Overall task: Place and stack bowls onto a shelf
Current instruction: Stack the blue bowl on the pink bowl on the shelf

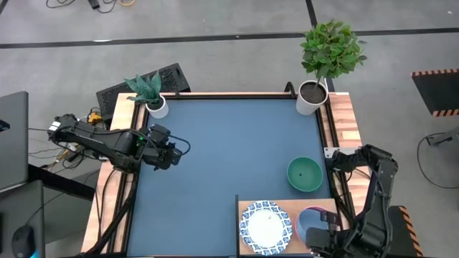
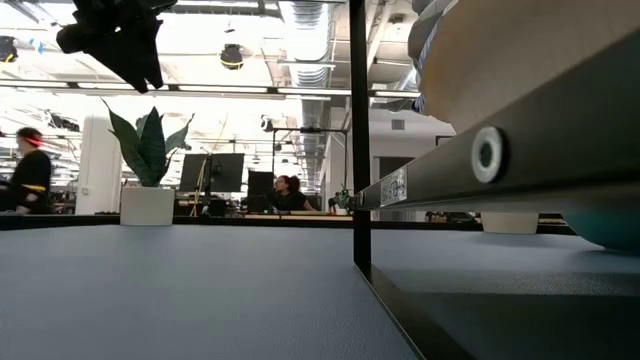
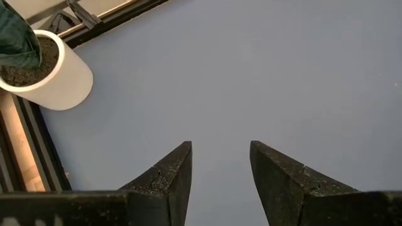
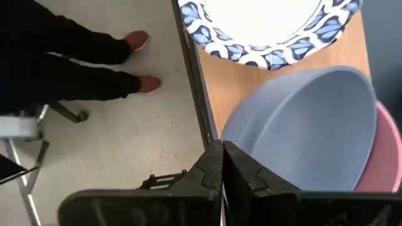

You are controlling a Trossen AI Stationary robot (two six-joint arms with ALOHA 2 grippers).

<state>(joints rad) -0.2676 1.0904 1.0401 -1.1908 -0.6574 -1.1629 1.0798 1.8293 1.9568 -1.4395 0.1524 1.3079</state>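
From above, the shelf (image 1: 287, 208) lies at the near right corner of the blue desk (image 1: 215, 158). On it sits a white plate with blue rim (image 1: 263, 227), and just beside it a pink bowl (image 1: 308, 223). A green bowl (image 1: 305, 174) stands on the desk near the shelf. The left gripper (image 1: 174, 152) hovers over the desk's left part, close to a small plant pot (image 1: 155, 106).

In the left wrist view its jaws stand apart, released, with nothing between them.

In the right wrist view the right gripper (image 4: 222, 164) is at a blue bowl's rim, jaws clenched together on it. A person's legs (image 4: 69, 56) show on the floor.
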